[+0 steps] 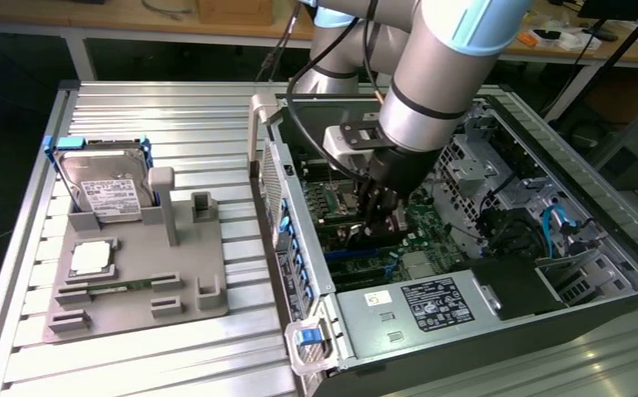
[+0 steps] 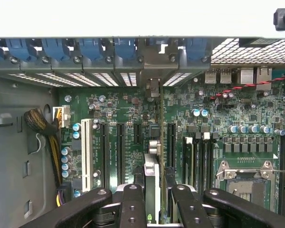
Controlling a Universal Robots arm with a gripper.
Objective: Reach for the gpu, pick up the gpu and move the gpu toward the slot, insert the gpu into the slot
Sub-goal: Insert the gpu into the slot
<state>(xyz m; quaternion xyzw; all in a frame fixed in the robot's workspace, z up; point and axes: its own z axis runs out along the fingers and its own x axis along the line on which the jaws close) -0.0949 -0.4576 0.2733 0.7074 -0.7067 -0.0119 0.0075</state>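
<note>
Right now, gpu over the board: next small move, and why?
Probably a short, straight push down toward the motherboard. The gripper is closed on the gpu, which stands edge-on in line with the long slots, its bracket end reaching the rear openings of the case. Whether it is seated I cannot tell, so keep it small.

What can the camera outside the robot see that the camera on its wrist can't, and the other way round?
Exterior view alone: the grey holder tray beside the computer case, with the silver hard drive standing in it, and the robot arm reaching into the case.

Wrist view alone: the white expansion slot and the gpu edge-on between the black fingers, standing on the board.

Both: the green motherboard.
</note>
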